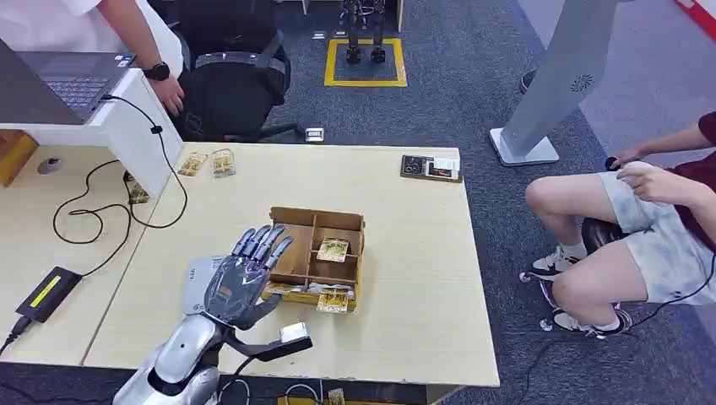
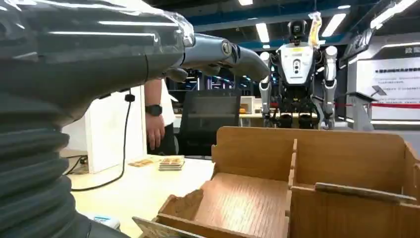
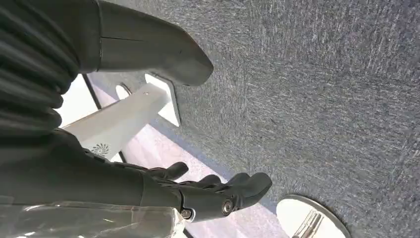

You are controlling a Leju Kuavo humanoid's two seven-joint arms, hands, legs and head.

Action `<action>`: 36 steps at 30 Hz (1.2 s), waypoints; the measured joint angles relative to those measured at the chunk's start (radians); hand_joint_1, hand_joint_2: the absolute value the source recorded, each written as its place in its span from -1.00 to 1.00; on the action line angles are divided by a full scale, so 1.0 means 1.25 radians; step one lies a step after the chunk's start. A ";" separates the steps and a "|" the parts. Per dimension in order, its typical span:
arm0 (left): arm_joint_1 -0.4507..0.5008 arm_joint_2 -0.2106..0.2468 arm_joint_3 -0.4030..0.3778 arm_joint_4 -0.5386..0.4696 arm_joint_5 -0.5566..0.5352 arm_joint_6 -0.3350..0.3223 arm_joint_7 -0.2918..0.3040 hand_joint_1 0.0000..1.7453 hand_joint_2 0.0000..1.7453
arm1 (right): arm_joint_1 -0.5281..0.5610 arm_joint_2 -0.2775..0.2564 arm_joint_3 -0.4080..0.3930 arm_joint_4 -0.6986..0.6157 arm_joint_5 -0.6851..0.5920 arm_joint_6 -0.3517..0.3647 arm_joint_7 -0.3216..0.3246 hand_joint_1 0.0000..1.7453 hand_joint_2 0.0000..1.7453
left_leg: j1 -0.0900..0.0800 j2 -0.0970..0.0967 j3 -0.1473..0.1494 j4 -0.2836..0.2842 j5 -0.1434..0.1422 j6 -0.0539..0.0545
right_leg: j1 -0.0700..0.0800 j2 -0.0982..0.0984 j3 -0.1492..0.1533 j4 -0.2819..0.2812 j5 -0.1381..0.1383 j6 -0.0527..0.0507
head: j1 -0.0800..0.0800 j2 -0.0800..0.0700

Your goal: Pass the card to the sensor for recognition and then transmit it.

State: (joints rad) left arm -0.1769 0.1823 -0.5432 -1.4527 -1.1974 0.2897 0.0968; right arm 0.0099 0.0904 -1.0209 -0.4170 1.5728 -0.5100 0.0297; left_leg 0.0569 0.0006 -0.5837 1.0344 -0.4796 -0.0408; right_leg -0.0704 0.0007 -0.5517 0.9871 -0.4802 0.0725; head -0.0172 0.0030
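Note:
A wooden box [image 1: 317, 218] with several compartments stands mid-table. One yellow patterned card [image 1: 333, 250] lies in a right-hand compartment, and more cards [image 1: 334, 300] lie along its front edge. My left hand [image 1: 251, 272] hovers at the box's left side, fingers stretched out and apart, holding nothing. Under it lies a flat pale sensor pad [image 1: 195, 282]. In the left wrist view the fingers [image 2: 218, 51] reach out above the box [image 2: 307, 148]. My right hand [image 3: 208, 191] hangs over grey carpet, fingers straight and empty.
Loose cards [image 1: 208, 163] lie at the table's far left by a white partition [image 1: 139, 126] with a cable. A black device [image 1: 47, 293] sits on the left desk and a dark tray [image 1: 431, 167] at the far edge. One person stands far left; another sits right.

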 joint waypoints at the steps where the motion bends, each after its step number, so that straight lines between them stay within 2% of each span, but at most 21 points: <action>1: -0.004 0.002 0.000 0.000 0.000 -0.019 0.008 -1.00 1.00 | 0.000 0.000 0.001 0.000 0.000 0.001 0.001 -1.00 1.00 | 0.000 0.000 0.000 0.000 0.000 0.000 | 0.000 0.000 0.000 0.000 0.000 0.000 | 0.000 0.000; 5: -0.040 0.012 -0.005 0.006 0.025 -0.116 0.018 -1.00 1.00 | 0.000 0.000 0.009 0.000 0.000 0.002 0.010 -1.00 1.00 | 0.000 0.000 0.000 0.000 0.000 0.000 | 0.000 0.000 0.000 0.000 0.000 0.000 | 0.000 0.000; 8: -0.072 0.023 -0.011 0.015 0.049 -0.170 0.015 -1.00 1.00 | -0.001 0.000 0.018 0.000 0.000 0.002 0.016 -1.00 1.00 | 0.000 0.000 0.000 0.000 0.001 0.000 | 0.000 0.000 0.000 0.000 0.000 0.000 | 0.000 0.000; 16: -0.138 0.075 -0.041 0.033 0.133 -0.271 -0.013 -1.00 1.00 | -0.005 0.000 0.035 0.002 0.000 -0.001 0.024 -1.00 1.00 | 0.000 0.000 0.000 0.000 0.001 0.000 | 0.000 0.000 0.000 0.000 0.000 0.000 | 0.000 0.000; 20: -0.173 0.117 -0.069 0.040 0.195 -0.321 -0.030 -1.00 1.00 | -0.009 0.000 0.040 0.005 0.000 -0.008 0.027 -1.00 1.00 | 0.000 0.000 0.000 0.000 0.001 0.000 | 0.000 0.000 0.000 0.000 0.000 0.000 | 0.000 0.000; 25: -0.189 0.163 -0.099 0.040 0.251 -0.338 -0.040 -1.00 1.00 | -0.015 -0.003 0.050 0.014 0.000 -0.015 0.029 -1.00 1.00 | 0.000 0.000 0.000 0.000 0.001 0.000 | 0.000 0.000 0.000 0.000 0.000 0.000 | 0.000 0.000; 36: -0.185 0.222 -0.110 0.038 0.317 -0.336 -0.054 -1.00 1.00 | -0.022 -0.010 0.071 0.029 0.000 -0.024 0.037 -1.00 1.00 | 0.000 0.000 0.000 0.000 0.001 0.000 | 0.000 0.000 0.000 0.000 0.000 0.000 | 0.000 0.000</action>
State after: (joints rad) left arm -0.4083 0.4593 -0.6809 -1.4046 -0.8011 -0.1301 0.0294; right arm -0.0172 0.0774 -0.9327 -0.3811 1.5728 -0.5394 0.0759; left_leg 0.0570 0.0007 -0.5841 1.0343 -0.4785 -0.0403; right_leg -0.0703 0.0009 -0.5516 0.9876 -0.4798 0.0722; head -0.0172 0.0031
